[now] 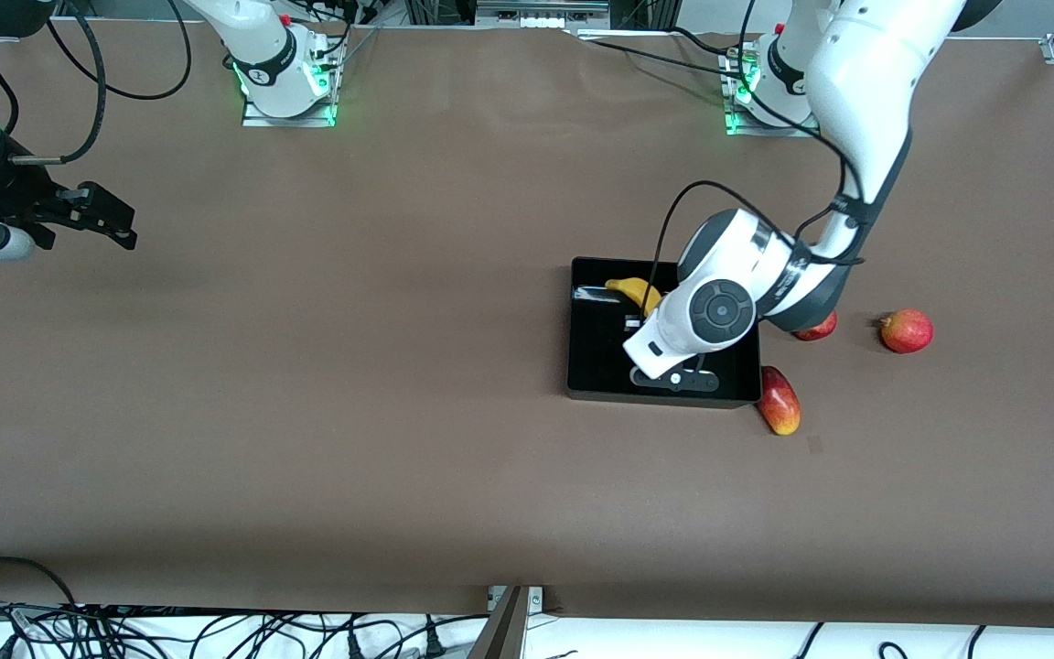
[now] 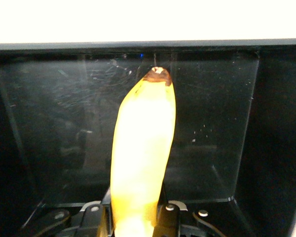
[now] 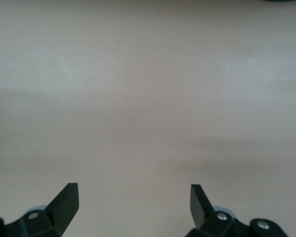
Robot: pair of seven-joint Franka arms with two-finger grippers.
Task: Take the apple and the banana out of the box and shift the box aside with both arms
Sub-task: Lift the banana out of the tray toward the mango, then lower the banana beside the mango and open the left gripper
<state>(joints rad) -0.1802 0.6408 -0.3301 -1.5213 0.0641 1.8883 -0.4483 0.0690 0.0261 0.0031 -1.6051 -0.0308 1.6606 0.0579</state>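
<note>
Fruits and the box (image 1: 593, 366) show best in the front view: the box is a glossy black rectangular tray with low walls, on the brown counter (image 1: 353, 412) toward the left arm's end. A curved yellow banana (image 1: 637, 291) is held up over it near the wall farthest from the front camera. Outside the box, a long red-yellow fruit (image 1: 779, 400) lies touching or just beside its corner at about 4 o'clock; a red fruit (image 1: 818, 327), partly hidden under the arm, lies at 3 o'clock, and a round red fruit (image 1: 907, 330) lies alone nearer the counter's end. The left arm reaches down from its base at 1 o'clock, elbow bent, wrist over the box, hiding the left claw. The right claw (image 1: 111, 220) hangs over bare counter at 9 o'clock, well apart from everything; that arm waits.

The left wrist view adds what the front view hides: the left claw (image 2: 135, 217) is clamped on the banana (image 2: 143, 148), whose brown tip points at the box's scratched shiny wall (image 2: 212, 98).

The right wrist view shows only the right claw (image 3: 133, 205) with its two black fingertips (image 3: 66, 200) spread wide, holding nothing, over plain counter (image 3: 148, 98).
</note>
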